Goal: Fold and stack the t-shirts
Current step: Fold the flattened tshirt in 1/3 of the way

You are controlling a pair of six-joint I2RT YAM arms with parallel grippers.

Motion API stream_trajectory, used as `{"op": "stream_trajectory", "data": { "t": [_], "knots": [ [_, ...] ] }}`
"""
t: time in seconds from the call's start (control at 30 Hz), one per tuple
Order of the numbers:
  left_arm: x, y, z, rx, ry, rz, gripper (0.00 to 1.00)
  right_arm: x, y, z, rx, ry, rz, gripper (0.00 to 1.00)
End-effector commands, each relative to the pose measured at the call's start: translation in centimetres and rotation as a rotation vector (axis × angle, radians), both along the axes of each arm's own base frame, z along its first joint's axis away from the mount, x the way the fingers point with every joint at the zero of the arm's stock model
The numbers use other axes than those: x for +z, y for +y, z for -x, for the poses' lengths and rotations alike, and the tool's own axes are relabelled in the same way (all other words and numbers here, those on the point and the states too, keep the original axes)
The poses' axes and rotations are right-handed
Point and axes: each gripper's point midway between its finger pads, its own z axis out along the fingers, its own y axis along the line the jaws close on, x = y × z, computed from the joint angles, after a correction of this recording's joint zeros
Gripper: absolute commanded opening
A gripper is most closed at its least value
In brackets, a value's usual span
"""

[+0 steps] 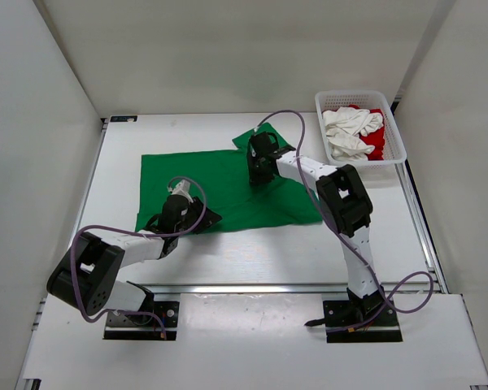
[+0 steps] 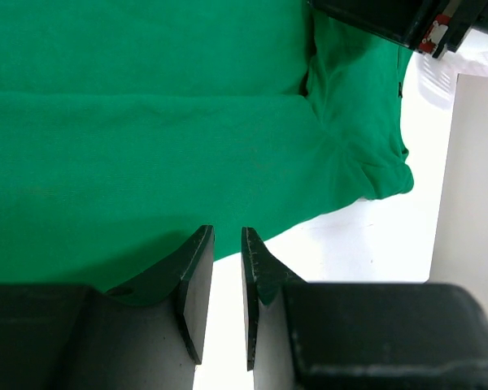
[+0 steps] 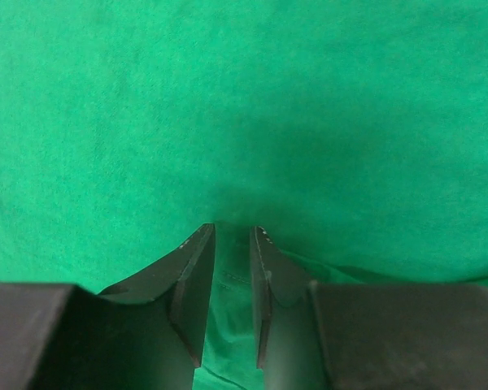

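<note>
Both slightly spread, the left claw (image 2: 226,230) meets the green t-shirt's (image 1: 220,180) near hem, the right claw (image 3: 233,228) its far-right part.

A spread t-shirt (image 1: 220,183) is laid flat in the middle of the bench (image 1: 268,252). A basket (image 1: 350,93) is set at the far right corner, to the right of the shirt and apart from it. Two more shirts are bundled in the basket. The upper t-shirt (image 1: 350,130) is piled on the left, partly over the lower t-shirt (image 1: 376,146).
</note>
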Motion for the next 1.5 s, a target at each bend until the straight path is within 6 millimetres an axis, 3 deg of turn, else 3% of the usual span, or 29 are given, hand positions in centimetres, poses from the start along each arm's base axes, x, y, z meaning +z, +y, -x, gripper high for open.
{"op": "stream_trajectory", "data": {
  "t": [0.0, 0.1, 0.2, 0.37, 0.57, 0.8, 0.87, 0.9, 1.03, 1.1, 1.2, 1.23, 1.27, 1.33, 1.37, 1.47],
  "knots": [
    [0.8, 0.1, -0.1, 0.001, -0.028, 0.024, 0.31, 1.1, 0.9, -0.3, 0.018, -0.029, 0.004, 0.22],
    [0.4, 0.4, 0.0, 0.01, -0.017, 0.02, 0.32, 1.1, 0.8, -0.5, 0.01, -0.043, 0.029, 0.22],
    [0.5, 0.4, 0.1, 0.008, -0.019, 0.023, 0.31, 1.3, 0.4, -0.8, -0.008, -0.044, 0.032, 0.07],
    [1.1, 0.1, -0.1, 0.0, -0.03, 0.035, 0.32, 3.1, 0.8, -0.9, -0.009, -0.085, 0.022, 0.0],
    [1.5, 0.6, -0.3, 0.016, -0.044, 0.03, 0.32, 5.4, 1.4, -0.7, 0.004, -0.125, -0.016, 0.0],
    [2.8, 1.7, -1.0, 0.052, -0.08, 0.04, 0.31, 6.1, 2.1, -0.4, 0.011, -0.142, -0.044, 0.0],
    [3.1, 2.0, -1.0, 0.062, -0.091, 0.038, 0.32, 6.5, 2.5, -0.3, 0.02, -0.155, -0.073, 0.06],
    [3.1, 2.2, -1.2, 0.075, -0.095, 0.031, 0.32, 6.3, 2.4, -0.2, 0.022, -0.145, -0.074, 0.13],
    [3.3, 3.3, -1.8, 0.104, -0.101, 0.04, 0.32, 6.7, 2.8, 0.1, 0.045, -0.127, -0.131, 0.18],
    [3.2, 3.9, -1.9, 0.114, -0.098, 0.03, 0.32, 7.7, 2.3, 0.6, 0.047, -0.146, -0.133, 0.19],
    [3.2, 3.1, -1.7, 0.085, -0.098, 0.012, 0.32, 10.0, 0.3, 1.5, 0.0, -0.192, -0.18, 0.19],
    [3.1, 2.5, -1.5, 0.069, -0.096, 0.002, 0.33, 8.8, -0.3, 2.5, -0.011, -0.174, -0.188, 0.2],
    [3.1, 1.4, -1.5, 0.03, -0.095, -0.014, 0.33, 10.9, -0.7, 2.5, -0.038, -0.224, -0.236, 0.15],
    [3.0, 0.0, -1.9, -0.009, -0.082, -0.045, 0.33, 9.0, -3.8, 4.7, -0.126, -0.185, -0.255, 0.04],
    [3.0, -0.6, -2.6, -0.026, -0.089, -0.07, 0.33, 7.2, -4.2, 6.2, -0.137, -0.145, -0.253, 0.0],
    [1.1, -1.4, -2.3, -0.066, -0.038, -0.124, 0.31, 4.6, -7.6, 7.8, -0.209, -0.095, -0.21, 0.0]
  ]
}}
